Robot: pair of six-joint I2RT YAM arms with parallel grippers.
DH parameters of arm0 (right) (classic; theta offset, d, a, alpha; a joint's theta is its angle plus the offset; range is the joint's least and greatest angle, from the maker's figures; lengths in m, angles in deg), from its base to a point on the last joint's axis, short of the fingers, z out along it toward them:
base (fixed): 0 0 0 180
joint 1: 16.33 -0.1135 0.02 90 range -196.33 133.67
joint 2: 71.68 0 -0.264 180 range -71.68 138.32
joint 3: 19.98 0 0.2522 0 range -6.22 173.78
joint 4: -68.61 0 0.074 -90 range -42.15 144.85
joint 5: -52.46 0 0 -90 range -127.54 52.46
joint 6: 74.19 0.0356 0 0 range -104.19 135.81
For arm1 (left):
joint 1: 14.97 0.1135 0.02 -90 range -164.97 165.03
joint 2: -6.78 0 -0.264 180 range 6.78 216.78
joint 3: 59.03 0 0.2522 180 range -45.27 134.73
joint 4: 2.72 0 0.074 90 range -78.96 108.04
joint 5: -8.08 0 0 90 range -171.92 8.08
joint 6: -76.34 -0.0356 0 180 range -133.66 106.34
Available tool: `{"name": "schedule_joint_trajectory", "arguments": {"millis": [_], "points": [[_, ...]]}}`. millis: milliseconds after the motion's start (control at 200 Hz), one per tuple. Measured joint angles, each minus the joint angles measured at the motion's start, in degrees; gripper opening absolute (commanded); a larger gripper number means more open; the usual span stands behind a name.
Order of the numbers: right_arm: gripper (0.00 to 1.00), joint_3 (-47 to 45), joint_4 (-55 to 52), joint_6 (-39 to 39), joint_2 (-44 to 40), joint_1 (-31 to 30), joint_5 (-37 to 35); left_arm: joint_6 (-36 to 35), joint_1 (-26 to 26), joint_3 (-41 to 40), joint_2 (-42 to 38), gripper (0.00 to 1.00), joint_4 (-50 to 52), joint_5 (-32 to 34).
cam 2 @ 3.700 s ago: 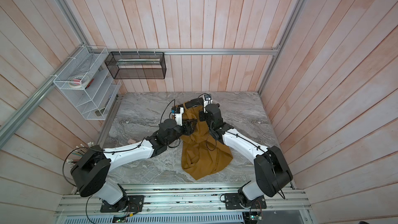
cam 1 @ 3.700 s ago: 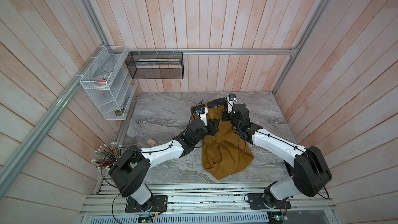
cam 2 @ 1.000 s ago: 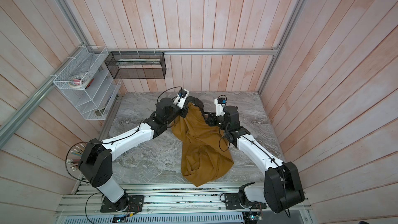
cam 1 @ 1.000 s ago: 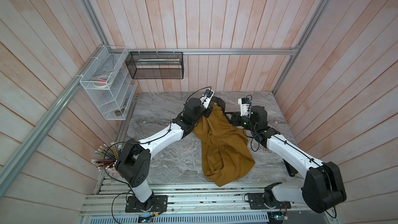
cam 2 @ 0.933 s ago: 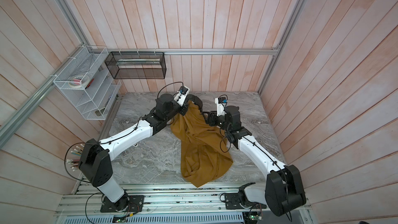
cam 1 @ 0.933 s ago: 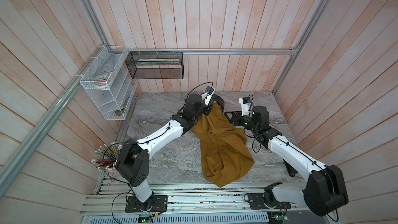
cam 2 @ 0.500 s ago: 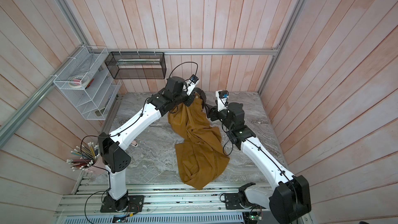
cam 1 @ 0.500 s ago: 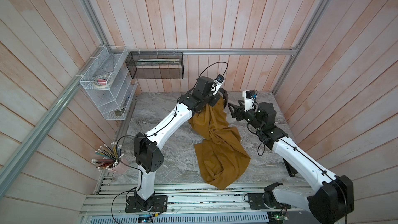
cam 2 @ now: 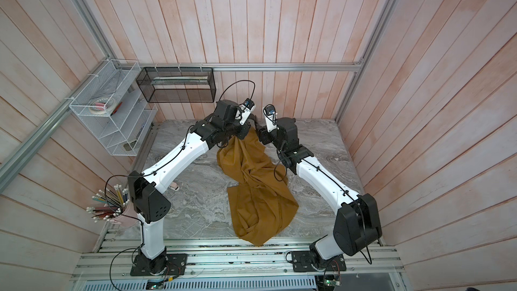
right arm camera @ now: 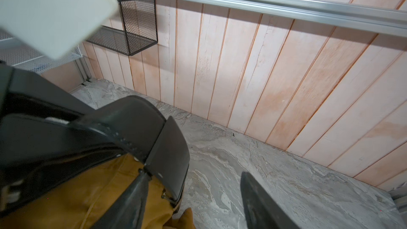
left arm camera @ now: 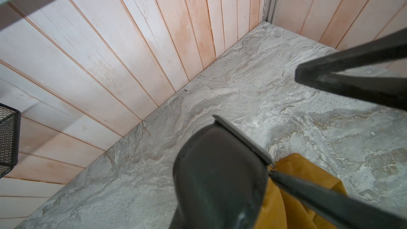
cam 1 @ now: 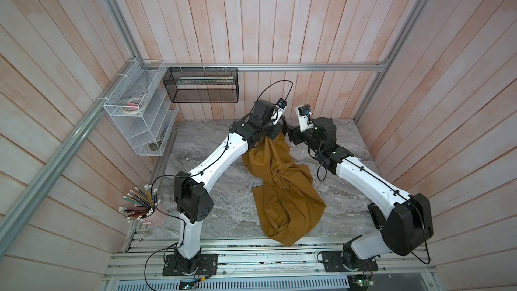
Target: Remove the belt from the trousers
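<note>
Belt (right arm camera: pixel 123 128) — location?
Black strap arched over the trousers' (cam 1: pixel 282 191) waist, raised above the surface (cam 1: pixel 212 191); legs trail on it.
Claws?
Left claw (left arm camera: pixel 272 169) — clamped tight on the belt. Right claw (cam 1: pixel 291 135) just beside, jaws apart, empty.

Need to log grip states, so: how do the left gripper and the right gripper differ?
The left gripper is shut; the right gripper is open. The trousers hang from the left gripper; the right gripper holds nothing, beside them. Both hover above the table, close together.
</note>
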State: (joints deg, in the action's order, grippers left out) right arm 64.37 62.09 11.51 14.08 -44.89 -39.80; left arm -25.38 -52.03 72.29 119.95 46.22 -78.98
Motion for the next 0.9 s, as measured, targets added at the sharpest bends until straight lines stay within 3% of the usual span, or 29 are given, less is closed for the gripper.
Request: {"name": "schedule_joint_trajectory", "arguments": {"millis": [220,345,425,605,640,685,770,900], "points": [[0.75,-2.47,1.31,-2.27,0.26,-1.70,0.20,2.58,0.87,-1.66,-0.66,0.00,-0.52,-6.03],[0.70,-3.89,1.31,-3.08,0.52,-1.68,-0.09,3.32,1.46,-4.44,-1.92,0.00,-1.49,-8.57],[0.58,-3.34,1.51,-3.30,1.09,-1.68,-1.20,3.63,1.92,-6.25,-2.71,0.00,-2.67,-9.92],[0.16,-0.37,2.40,-3.52,2.91,-2.25,-2.40,4.26,2.01,-15.54,-7.02,0.00,-9.07,-11.78],[0.09,-0.04,2.67,-3.43,3.06,-2.51,-2.19,4.44,1.99,-17.90,-8.20,0.05,-10.71,-12.15],[0.00,0.20,2.97,-2.86,3.30,-2.86,-2.01,4.70,1.79,-20.68,-9.57,0.19,-12.90,-12.28],[0.00,0.44,3.39,-2.23,3.58,-3.13,-2.08,5.05,1.81,-25.68,-12.46,0.50,-16.72,-12.59],[0.00,1.38,3.50,-0.24,4.72,-2.45,-3.78,6.10,1.31,-34.23,-18.58,0.68,-22.12,-12.74]]}}
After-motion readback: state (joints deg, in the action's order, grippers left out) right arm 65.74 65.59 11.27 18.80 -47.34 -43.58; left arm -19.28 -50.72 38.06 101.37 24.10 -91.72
